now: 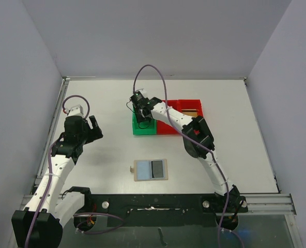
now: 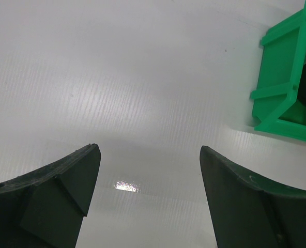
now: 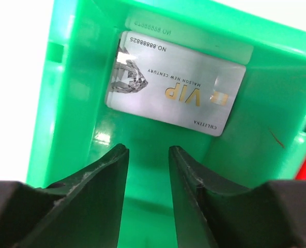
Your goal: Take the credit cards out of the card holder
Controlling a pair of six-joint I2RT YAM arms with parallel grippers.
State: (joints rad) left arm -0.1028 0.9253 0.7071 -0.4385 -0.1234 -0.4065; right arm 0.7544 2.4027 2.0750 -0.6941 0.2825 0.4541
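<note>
Grey walls (image 1: pixel 153 36) enclose a white table (image 1: pixel 91 98). The left gripper (image 2: pixel 149 150) has its jaws wide apart above bare tabletop. The card holder (image 1: pixel 142 169) lies open, much nearer the robot's base than the right gripper (image 3: pixel 148 150). That gripper's jaws are slightly parted and empty inside the green bin (image 3: pixel 70 103), with a silver VIP card (image 3: pixel 176 90) just beyond their tips.

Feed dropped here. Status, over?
Left gripper open, empty. Right gripper open over green bin, silver card inside. Card holder open, dark card showing. Nothing blocking.
</note>
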